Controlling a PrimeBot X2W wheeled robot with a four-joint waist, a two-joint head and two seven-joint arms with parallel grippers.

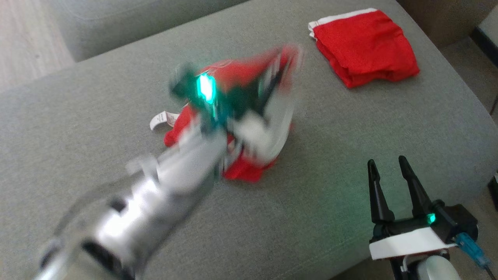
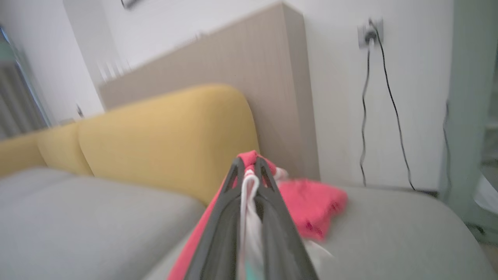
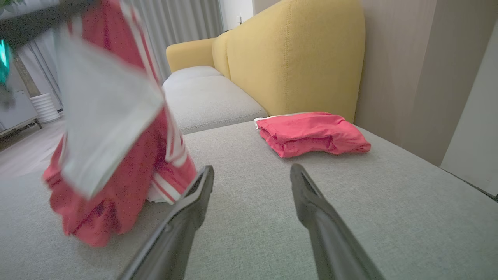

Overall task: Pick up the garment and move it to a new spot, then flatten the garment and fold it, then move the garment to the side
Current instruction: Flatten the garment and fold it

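The left gripper (image 2: pixel 249 161) pinches just a small fold of the hanging garment (image 1: pixel 245 172) near the pile (image 1: pixel 363 46), so it may slip; the right gripper (image 1: pixel 388 162) is spread.

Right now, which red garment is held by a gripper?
The white-striped garment, pinched in the left gripper; the plain folded garment lies untouched, farther back.
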